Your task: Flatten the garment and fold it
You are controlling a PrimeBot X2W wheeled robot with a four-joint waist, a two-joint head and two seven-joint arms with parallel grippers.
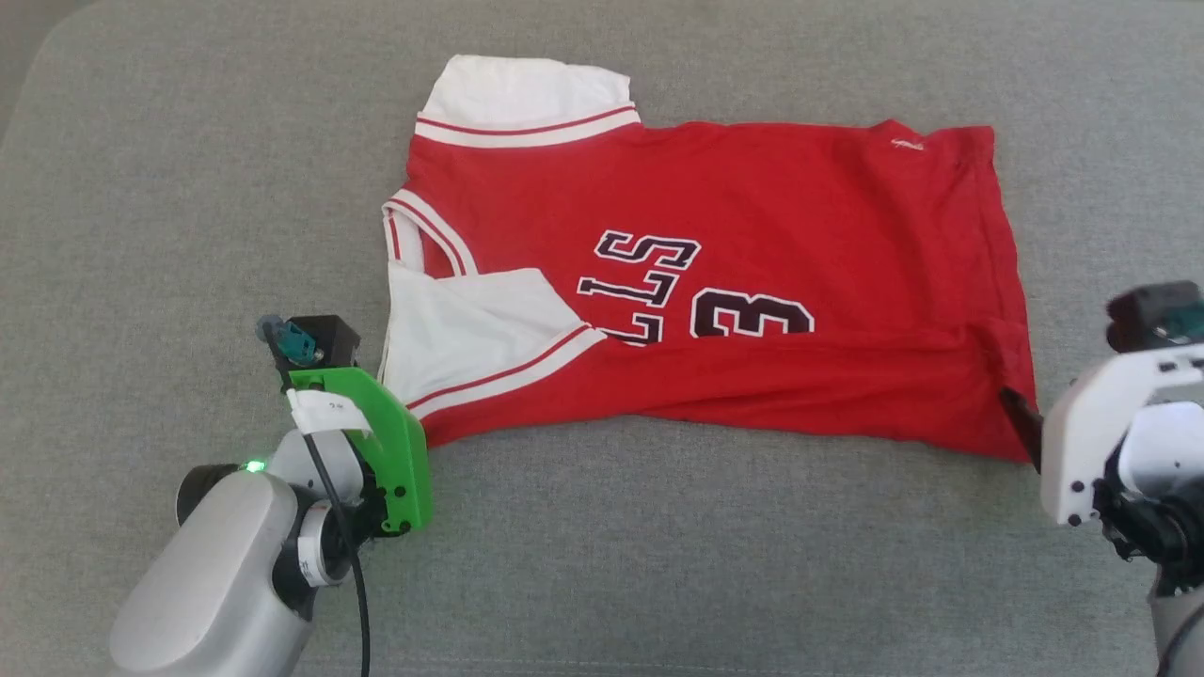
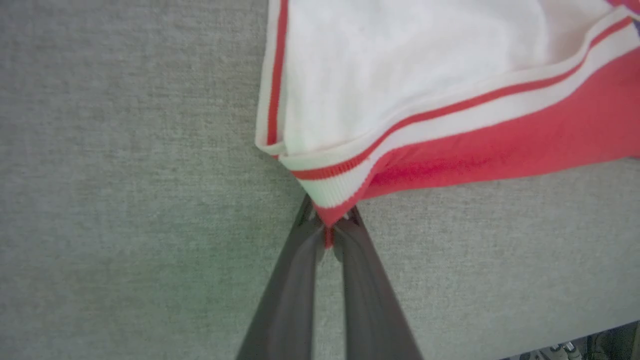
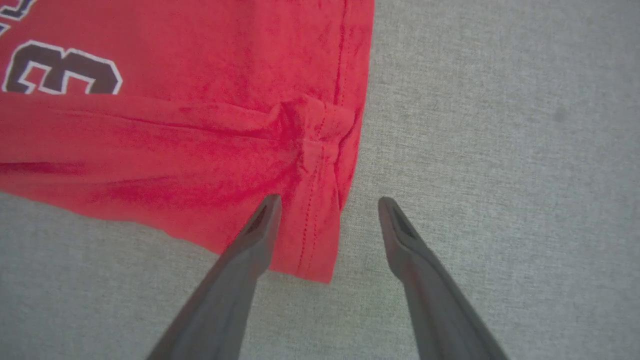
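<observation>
Over on the left, the left gripper (image 2: 327,222) is clamped tight on the garment (image 1: 752,207), pinching a red corner right at its fingertips, with the white striped sleeve (image 2: 400,65) spread just beyond. The garment lies across the grey padded surface (image 1: 658,564), its near edge folded up over the print (image 1: 701,301). The right gripper (image 3: 328,201) is spread wide, with one finger over the hem corner (image 3: 315,250) and the other over bare grey.
</observation>
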